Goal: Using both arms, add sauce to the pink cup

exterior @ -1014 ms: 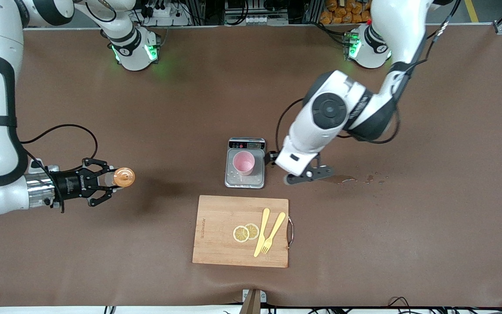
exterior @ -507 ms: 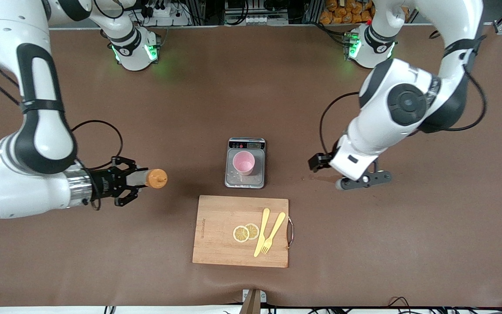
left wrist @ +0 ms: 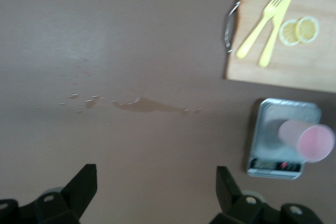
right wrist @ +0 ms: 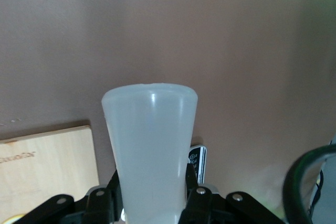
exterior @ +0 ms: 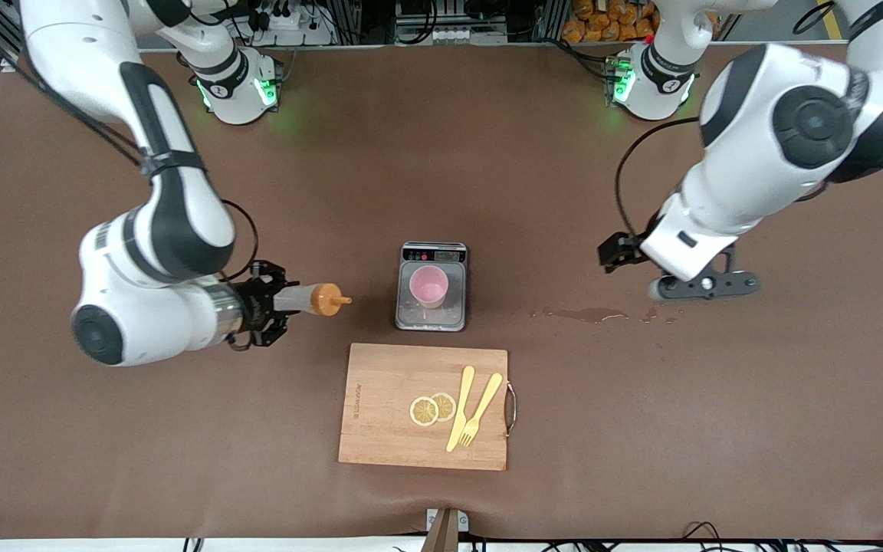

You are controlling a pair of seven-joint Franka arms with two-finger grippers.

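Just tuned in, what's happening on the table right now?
The right claw holds the sauce bottle on its side, nozzle pointing toward the pink cup, but it is not over the cup yet. The cup stands on the grey scale. The left claw is open and empty, over bare table near a small spill. No sauce shows in the cup.

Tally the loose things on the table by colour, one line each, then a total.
Pink: 1, cup
Grey: 1, scale
Wood: 1, board
Yellow: 4, fork, knife, two lemon slices
Whitish with orange cap: 1, bottle
Total: 8
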